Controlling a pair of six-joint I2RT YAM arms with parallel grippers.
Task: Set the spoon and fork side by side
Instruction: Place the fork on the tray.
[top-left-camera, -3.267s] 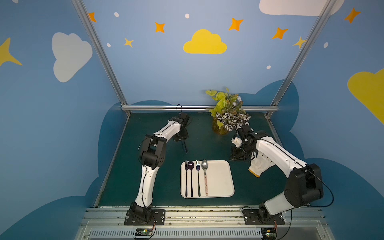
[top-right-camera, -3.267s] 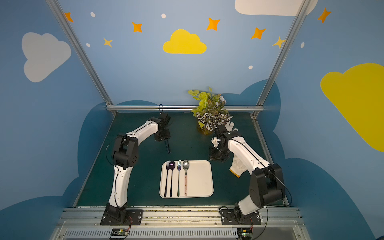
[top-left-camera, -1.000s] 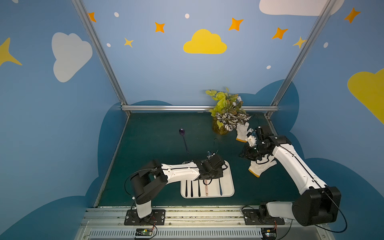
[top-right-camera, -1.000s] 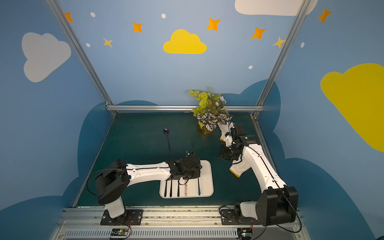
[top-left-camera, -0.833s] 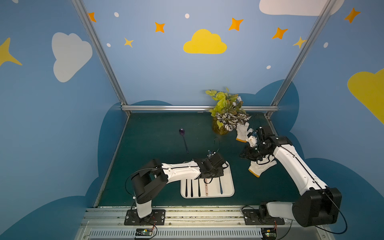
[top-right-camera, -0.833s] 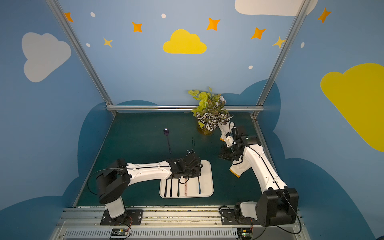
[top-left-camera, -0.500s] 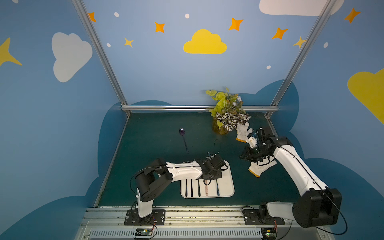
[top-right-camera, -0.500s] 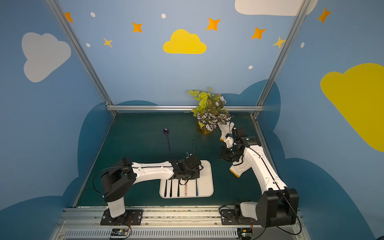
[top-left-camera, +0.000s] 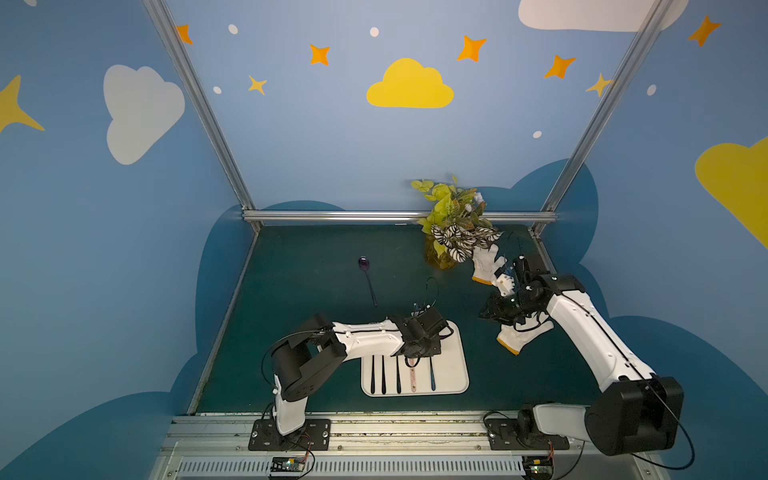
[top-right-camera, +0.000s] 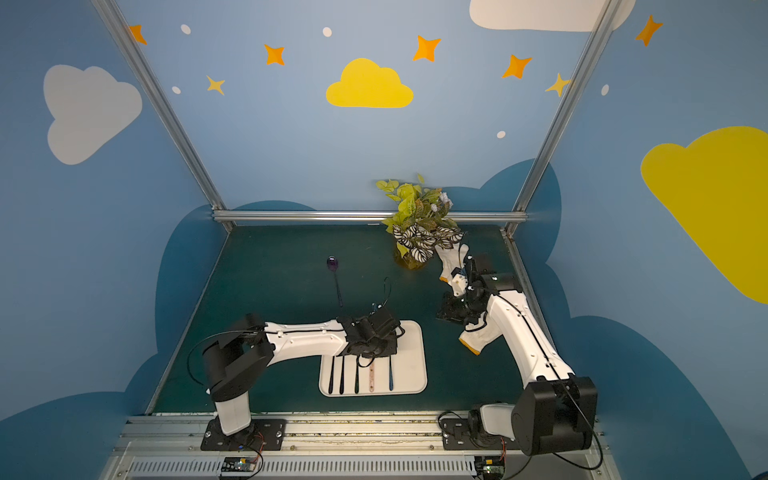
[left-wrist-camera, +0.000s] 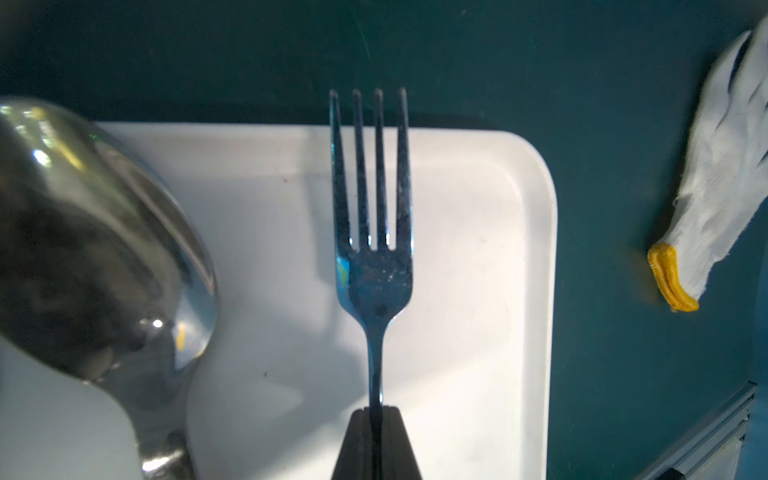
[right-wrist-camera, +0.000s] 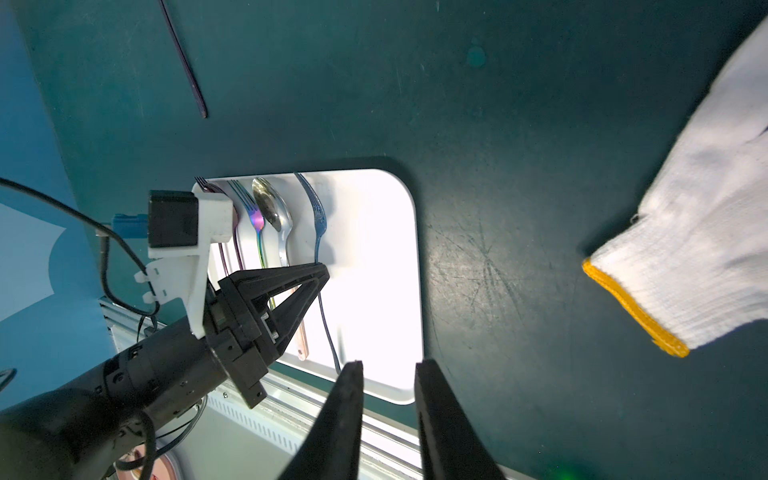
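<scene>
Over white rectangular plastic tray (left-wrist-camera: 478, 249): left gripper (left-wrist-camera: 376, 411) clamps neck of blue metal fork (left-wrist-camera: 374, 270), parallel beside silver steel spoon (left-wrist-camera: 104, 249), likely pairing them; right gripper (right-wrist-camera: 390, 363) slightly parted, empty, off tray's side, keeping clear.

fork (left-wrist-camera: 376, 282) blue | tray (left-wrist-camera: 478, 291) white | glove (left-wrist-camera: 723, 174) white, yellow cuff | mat (left-wrist-camera: 623, 374) dark green

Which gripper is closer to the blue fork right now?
Left. The left gripper is shut on the handle of the blue fork over the white tray; the right gripper hangs open off the tray, near the white glove.
</scene>
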